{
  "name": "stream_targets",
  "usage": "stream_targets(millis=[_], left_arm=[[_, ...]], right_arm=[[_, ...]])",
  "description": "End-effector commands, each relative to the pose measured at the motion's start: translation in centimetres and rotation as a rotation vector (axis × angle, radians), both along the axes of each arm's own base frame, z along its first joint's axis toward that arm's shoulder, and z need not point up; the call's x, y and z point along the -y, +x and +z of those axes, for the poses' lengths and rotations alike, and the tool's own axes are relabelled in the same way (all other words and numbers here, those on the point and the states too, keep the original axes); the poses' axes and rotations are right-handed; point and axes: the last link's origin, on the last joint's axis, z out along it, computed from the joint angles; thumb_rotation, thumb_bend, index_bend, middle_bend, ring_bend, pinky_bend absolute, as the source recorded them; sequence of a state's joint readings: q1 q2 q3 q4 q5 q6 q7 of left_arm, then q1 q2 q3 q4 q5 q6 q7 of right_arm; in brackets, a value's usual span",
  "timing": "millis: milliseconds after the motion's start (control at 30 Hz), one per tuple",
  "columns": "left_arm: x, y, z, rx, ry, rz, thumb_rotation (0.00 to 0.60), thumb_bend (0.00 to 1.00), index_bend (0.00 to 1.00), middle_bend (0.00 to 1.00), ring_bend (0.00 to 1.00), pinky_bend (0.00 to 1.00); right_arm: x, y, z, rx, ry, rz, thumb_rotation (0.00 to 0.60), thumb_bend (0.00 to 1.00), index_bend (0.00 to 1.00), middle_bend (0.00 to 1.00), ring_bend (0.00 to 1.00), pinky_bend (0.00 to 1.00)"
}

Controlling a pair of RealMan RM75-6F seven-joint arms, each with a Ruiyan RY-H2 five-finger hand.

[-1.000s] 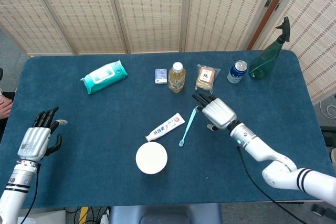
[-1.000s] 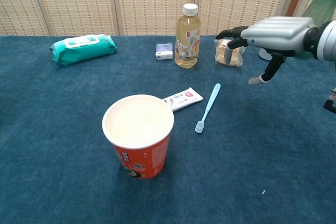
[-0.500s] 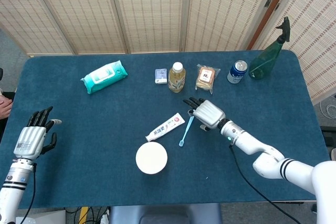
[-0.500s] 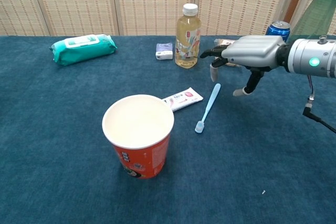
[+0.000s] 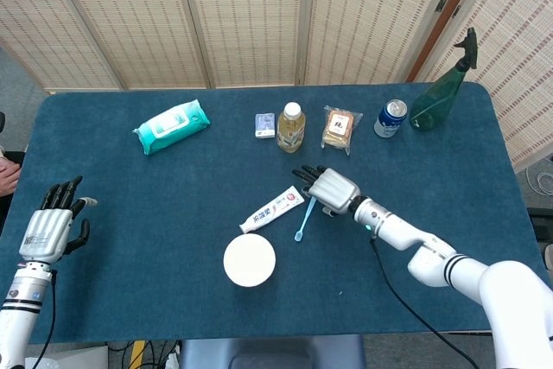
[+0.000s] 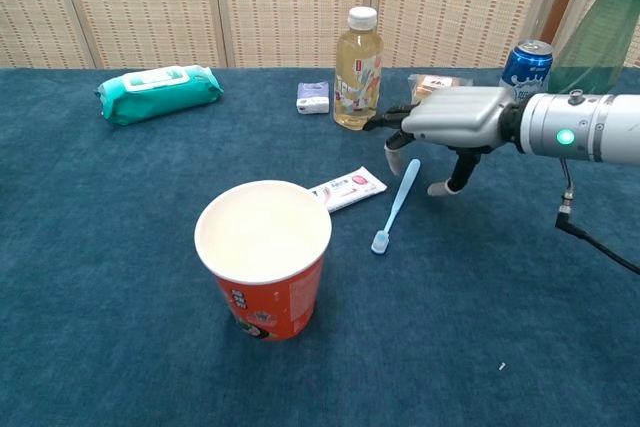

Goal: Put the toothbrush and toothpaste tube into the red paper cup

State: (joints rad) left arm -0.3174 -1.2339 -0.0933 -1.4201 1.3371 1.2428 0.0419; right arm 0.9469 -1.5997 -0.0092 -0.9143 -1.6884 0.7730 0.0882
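Note:
The red paper cup (image 6: 264, 259) stands upright near the front, its white inside (image 5: 250, 260) facing up. Behind it to the right lies the white toothpaste tube (image 6: 347, 188) (image 5: 272, 209). The light blue toothbrush (image 6: 395, 206) (image 5: 305, 215) lies beside the tube, bristle end toward the front. My right hand (image 6: 447, 123) (image 5: 329, 189) hovers just over the far end of the toothbrush handle, fingers spread, holding nothing. My left hand (image 5: 51, 228) hangs open at the table's left edge, seen only in the head view.
Along the back stand a teal wipes pack (image 5: 172, 125), a small box (image 5: 264, 124), a juice bottle (image 5: 291, 127), a snack packet (image 5: 340, 128), a blue can (image 5: 390, 118) and a green spray bottle (image 5: 444, 95).
My right hand has moved left and down, from beside the snack packet to just above the toothbrush handle's far end. The left hand has drifted slightly toward the table's left edge.

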Motion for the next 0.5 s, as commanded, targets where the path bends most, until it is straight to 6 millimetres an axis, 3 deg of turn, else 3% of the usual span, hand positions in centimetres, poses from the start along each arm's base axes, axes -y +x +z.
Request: stream_targets(millis=[33, 500], left_arm=[[0.0, 0.0, -0.1, 0.001, -0.001, 0.0, 0.6, 0.6, 0.31, 0.0, 0.0, 0.0], [0.3, -0.7, 0.0, 0.012, 0.002, 0.014, 0.6, 0.6, 0.31, 0.0, 0.0, 0.0]], right_arm=[[0.0, 0.2, -0.5, 0.0, 0.007, 0.009, 0.6, 0.22, 0.42, 0.0, 0.0, 0.25], [0.5, 1.0, -2.0, -0.004, 0.02, 0.023, 0.6, 0.22, 0.45, 0.0, 0.0, 0.25]])
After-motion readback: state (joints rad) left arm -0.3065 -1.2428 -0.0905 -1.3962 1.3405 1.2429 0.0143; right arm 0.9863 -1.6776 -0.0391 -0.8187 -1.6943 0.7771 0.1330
